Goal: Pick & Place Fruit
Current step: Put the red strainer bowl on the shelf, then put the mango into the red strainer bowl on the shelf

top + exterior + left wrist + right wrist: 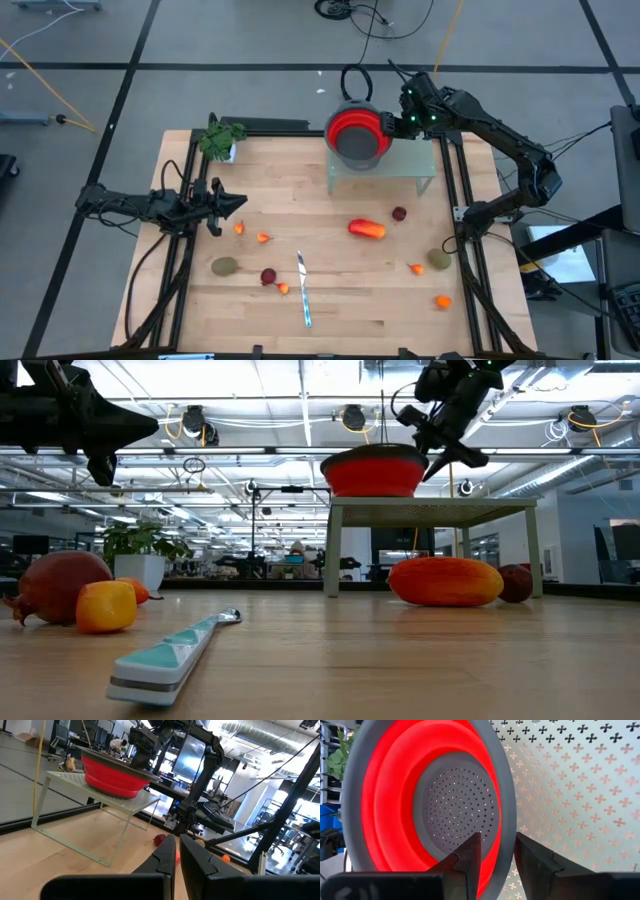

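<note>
A red collapsible colander (355, 130) with a grey rim stands on a pale green perforated stand (400, 168) at the far side. My right gripper (393, 121) is open at the colander's right rim; in the right wrist view (496, 851) one finger stands inside the rim and one outside. I cannot tell whether they touch it. My left gripper (240, 204) is shut and empty above the table's left side. On the table lie a long orange-red piece (367, 229), two dark red balls (399, 213) (268, 276), two kiwis (224, 266) (439, 259) and several small orange bits (263, 238).
A silver knife with a teal handle (303, 290) lies near the front middle. A green plant in a white pot (220, 138) stands at the far left corner. Black rails (462, 215) run along the table's left and right edges. Bare wood lies in the middle.
</note>
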Robot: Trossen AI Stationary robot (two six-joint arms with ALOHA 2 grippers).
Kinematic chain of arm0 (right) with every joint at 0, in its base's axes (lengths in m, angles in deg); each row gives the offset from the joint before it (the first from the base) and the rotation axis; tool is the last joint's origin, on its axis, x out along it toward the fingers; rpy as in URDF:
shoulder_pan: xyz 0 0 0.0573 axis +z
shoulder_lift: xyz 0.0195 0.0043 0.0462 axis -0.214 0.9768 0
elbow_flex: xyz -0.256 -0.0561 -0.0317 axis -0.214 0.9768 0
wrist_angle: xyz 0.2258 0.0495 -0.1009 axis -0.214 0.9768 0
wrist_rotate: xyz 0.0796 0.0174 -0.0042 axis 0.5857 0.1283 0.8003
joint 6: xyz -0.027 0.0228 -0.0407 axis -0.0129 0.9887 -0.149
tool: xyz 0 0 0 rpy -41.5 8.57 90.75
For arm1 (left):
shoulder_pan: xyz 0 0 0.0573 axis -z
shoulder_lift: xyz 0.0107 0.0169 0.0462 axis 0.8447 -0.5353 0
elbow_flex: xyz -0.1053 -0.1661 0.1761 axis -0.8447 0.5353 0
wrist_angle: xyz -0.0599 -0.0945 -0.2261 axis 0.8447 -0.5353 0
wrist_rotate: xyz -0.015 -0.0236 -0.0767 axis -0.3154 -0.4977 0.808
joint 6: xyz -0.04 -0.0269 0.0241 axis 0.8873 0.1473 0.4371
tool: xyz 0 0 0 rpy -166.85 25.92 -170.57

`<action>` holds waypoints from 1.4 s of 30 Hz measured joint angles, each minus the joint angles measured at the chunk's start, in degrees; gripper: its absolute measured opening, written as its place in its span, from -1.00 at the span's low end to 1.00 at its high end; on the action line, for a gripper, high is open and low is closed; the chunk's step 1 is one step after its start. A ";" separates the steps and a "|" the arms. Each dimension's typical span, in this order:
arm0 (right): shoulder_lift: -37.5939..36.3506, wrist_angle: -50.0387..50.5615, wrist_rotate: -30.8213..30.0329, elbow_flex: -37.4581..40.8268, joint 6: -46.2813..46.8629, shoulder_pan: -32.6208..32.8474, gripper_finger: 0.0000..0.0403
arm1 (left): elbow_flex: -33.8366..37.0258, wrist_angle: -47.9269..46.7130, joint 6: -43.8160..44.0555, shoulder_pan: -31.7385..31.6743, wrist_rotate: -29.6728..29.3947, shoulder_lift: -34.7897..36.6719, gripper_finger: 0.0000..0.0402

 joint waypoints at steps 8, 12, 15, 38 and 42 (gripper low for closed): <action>-3.00 -0.08 -0.14 0.00 0.00 -0.87 -0.51 | 0.00 -0.02 0.01 -0.02 0.00 0.00 -0.88; -4.94 -0.13 -0.39 0.00 -0.08 -1.35 -0.53 | 0.00 -0.02 0.01 0.00 0.00 0.00 -0.88; -6.61 -0.16 -0.44 0.00 -0.55 -1.33 -0.55 | 0.00 -0.02 0.01 0.01 0.02 0.00 -0.88; -19.09 2.46 -0.05 0.00 -19.53 13.78 -0.98 | 0.00 -0.22 0.01 0.01 0.01 0.01 -0.88; -19.82 2.43 0.11 0.00 -26.36 18.92 -0.99 | 0.00 -0.24 0.01 0.01 0.00 0.00 -0.88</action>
